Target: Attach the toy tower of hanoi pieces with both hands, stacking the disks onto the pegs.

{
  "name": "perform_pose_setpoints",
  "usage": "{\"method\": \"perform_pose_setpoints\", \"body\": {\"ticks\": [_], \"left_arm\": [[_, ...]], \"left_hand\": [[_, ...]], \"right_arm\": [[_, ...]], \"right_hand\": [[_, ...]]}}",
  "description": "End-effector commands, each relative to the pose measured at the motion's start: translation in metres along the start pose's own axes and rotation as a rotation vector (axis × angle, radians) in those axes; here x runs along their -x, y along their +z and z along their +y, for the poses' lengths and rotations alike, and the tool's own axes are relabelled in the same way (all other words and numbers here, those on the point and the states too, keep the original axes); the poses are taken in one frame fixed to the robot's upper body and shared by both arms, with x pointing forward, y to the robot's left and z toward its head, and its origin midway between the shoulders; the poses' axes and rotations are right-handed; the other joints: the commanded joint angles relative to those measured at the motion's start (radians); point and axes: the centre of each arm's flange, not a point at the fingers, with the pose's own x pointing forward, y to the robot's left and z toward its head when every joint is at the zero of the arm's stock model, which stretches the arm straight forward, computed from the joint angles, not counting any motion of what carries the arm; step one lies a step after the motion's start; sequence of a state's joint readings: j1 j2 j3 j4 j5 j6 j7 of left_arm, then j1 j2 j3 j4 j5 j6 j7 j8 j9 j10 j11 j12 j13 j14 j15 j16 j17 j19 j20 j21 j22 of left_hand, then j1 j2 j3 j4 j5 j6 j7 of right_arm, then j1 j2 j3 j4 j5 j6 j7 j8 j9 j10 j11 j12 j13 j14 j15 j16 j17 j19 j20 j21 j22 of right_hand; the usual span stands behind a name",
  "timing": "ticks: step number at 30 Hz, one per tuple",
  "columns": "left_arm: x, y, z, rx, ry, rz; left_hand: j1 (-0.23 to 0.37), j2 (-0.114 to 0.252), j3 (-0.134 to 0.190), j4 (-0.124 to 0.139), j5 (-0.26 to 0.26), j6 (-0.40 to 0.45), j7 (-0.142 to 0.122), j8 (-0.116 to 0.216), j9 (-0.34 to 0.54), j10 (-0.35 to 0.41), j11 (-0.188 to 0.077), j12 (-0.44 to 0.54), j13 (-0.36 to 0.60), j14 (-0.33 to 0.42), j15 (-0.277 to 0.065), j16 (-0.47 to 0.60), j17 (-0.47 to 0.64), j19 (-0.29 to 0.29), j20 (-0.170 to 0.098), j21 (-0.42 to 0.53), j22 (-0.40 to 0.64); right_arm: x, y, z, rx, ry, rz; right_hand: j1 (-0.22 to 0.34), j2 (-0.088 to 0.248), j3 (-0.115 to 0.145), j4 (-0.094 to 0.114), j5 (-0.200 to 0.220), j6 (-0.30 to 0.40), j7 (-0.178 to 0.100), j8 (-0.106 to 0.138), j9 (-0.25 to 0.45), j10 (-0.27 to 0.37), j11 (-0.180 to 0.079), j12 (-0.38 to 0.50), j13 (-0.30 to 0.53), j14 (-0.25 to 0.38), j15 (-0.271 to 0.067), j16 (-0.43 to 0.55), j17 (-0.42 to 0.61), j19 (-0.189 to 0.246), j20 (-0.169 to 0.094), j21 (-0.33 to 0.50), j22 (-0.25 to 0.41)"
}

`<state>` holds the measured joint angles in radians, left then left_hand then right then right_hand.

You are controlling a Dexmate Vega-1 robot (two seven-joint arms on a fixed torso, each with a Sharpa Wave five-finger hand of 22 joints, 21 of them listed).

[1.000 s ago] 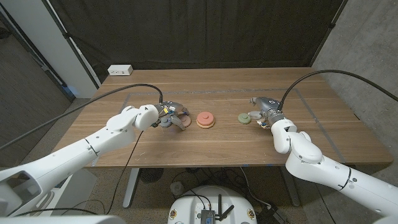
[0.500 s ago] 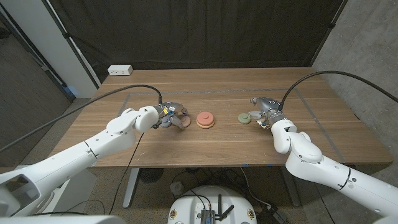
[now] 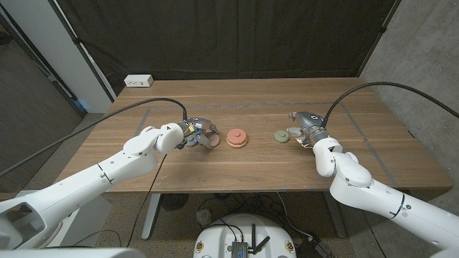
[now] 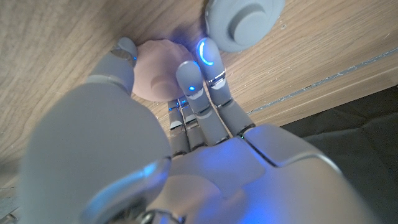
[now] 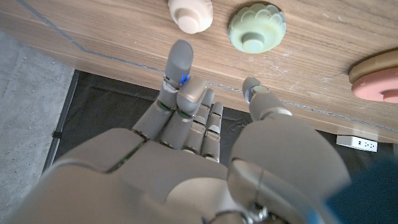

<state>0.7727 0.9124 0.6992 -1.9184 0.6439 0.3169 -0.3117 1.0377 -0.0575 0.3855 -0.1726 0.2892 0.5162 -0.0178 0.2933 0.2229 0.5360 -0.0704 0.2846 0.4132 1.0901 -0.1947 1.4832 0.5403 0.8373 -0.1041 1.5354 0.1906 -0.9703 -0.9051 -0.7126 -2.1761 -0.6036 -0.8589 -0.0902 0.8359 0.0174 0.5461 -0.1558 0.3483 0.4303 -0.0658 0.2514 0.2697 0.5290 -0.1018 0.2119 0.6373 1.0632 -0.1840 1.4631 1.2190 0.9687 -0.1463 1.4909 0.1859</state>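
Note:
A pink disk [image 4: 155, 70] lies on the wooden table, and my left hand [image 3: 195, 132] pinches it between the thumb and the fingertips [image 4: 190, 76]. Next to it is a grey disk [image 4: 242, 22] with a raised knob. A red disk on a tan base [image 3: 237, 137] stands at the table's middle. To its right lie a green scalloped disk [image 3: 282, 135] and a small cream piece [image 5: 191, 14]. My right hand [image 3: 307, 127] hovers just right of the green disk [image 5: 255, 28], fingers apart and holding nothing.
A white power strip [image 3: 138, 81] lies at the table's far left corner. A black curtain hangs behind the table. Cables run from both wrists over the table's far half.
My left hand has shifted slightly and its fingers have settled around the pink disk. The right hand has barely moved.

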Motion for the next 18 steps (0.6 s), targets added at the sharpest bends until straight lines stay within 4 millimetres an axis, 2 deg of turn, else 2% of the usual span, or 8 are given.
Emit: {"method": "perform_pose_setpoints", "body": {"ticks": [1,18], "left_arm": [[0.003,0.002,0.009,-0.004,0.001,0.002],[0.009,0.002,0.033,-0.039,0.023,0.006]], "left_hand": [[0.025,0.017,0.009,0.006,0.011,0.007,0.000,0.002,0.004,0.103,-0.089,-0.003,0.075,0.008,-0.023,-0.003,0.008,0.010,-0.111,0.006,0.002],[0.054,0.023,0.019,0.002,0.022,0.016,-0.001,-0.001,0.007,0.115,-0.091,-0.008,0.088,0.005,-0.024,-0.012,0.023,0.006,-0.109,0.008,0.005]], "right_arm": [[0.003,-0.001,-0.002,0.000,-0.004,0.002],[0.008,-0.003,-0.004,0.005,-0.002,0.016]], "right_hand": [[-0.008,0.000,0.010,0.002,0.007,0.009,-0.001,-0.003,0.001,0.015,0.002,0.003,0.005,-0.007,-0.033,-0.002,0.000,-0.001,-0.072,-0.003,0.003],[-0.013,0.003,0.012,0.001,0.010,0.010,0.002,-0.003,0.001,0.018,-0.001,0.003,0.007,-0.001,-0.033,0.004,0.006,-0.001,-0.072,-0.004,0.003]]}}
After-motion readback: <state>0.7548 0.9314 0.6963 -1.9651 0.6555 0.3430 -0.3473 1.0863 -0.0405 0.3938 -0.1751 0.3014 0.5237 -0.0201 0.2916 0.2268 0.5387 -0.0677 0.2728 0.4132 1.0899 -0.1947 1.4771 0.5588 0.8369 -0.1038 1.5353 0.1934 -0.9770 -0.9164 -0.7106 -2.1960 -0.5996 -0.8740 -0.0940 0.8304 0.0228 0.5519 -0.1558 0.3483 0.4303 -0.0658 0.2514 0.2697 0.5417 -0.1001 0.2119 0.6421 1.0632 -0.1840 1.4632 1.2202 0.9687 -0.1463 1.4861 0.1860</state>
